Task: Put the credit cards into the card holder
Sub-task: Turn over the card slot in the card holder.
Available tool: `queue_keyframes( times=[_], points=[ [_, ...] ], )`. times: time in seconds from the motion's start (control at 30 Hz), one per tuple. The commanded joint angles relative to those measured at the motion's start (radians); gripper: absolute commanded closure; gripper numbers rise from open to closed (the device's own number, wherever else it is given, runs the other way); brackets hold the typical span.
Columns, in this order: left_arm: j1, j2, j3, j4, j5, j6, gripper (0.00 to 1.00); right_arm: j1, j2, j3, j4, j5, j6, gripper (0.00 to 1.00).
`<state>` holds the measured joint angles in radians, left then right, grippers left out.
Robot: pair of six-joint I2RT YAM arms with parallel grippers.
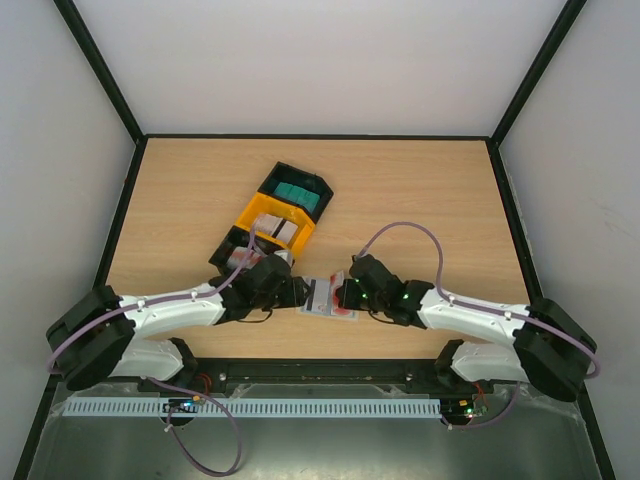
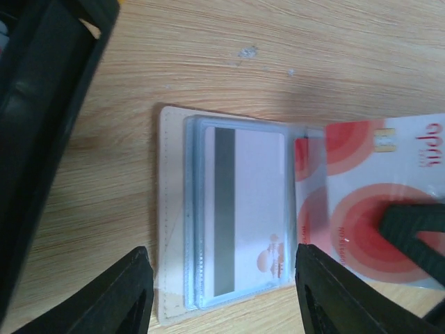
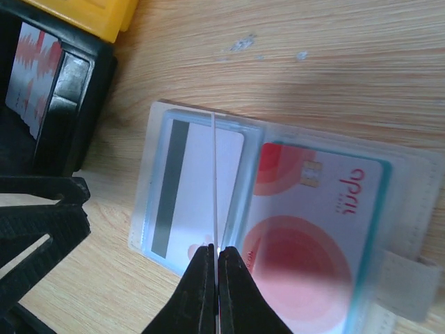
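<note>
The beige card holder lies open, light blue inside, between my two grippers. In the left wrist view its beige rim frames a white-grey card with a dark stripe in the left pocket. A white card with red blotches lies on the right half. My left gripper is open and straddles the left half. My right gripper is shut on another white card with red blotches, seen edge-on in the right wrist view, above the striped card and beside the red card.
The joined black-yellow-black trays lie just behind the left gripper, with teal cards in the far tray. The near black tray holds a red-blotched card. The right gripper faces the left one closely.
</note>
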<state>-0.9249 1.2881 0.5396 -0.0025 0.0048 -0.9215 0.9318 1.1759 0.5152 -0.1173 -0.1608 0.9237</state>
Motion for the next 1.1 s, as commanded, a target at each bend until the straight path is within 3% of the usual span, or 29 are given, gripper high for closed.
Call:
queue_keyframes(
  times=[0.0,0.2,0.43,0.67,0.9,1.07],
  points=[
    [0.017,0.005,-0.015,0.078,0.07,0.007,0.43,0.007,0.055,-0.007,0.103,-0.052,-0.011,0.98],
    [0.034,0.058,-0.022,0.131,0.129,0.004,0.44,0.007,0.129,-0.036,0.13,-0.095,-0.022,0.98],
    [0.041,0.085,-0.019,0.139,0.152,0.003,0.45,0.007,0.156,-0.037,0.02,0.032,0.006,0.98],
    [0.041,0.112,-0.023,0.163,0.197,-0.003,0.45,0.007,0.19,-0.059,0.035,0.034,0.024,0.98],
    [0.043,0.135,-0.028,0.161,0.184,-0.03,0.45,0.007,0.181,-0.058,0.037,0.037,0.022,0.98],
    [0.045,0.13,-0.03,0.16,0.175,-0.034,0.46,0.007,0.062,-0.068,0.089,0.02,-0.018,0.98]
  ],
)
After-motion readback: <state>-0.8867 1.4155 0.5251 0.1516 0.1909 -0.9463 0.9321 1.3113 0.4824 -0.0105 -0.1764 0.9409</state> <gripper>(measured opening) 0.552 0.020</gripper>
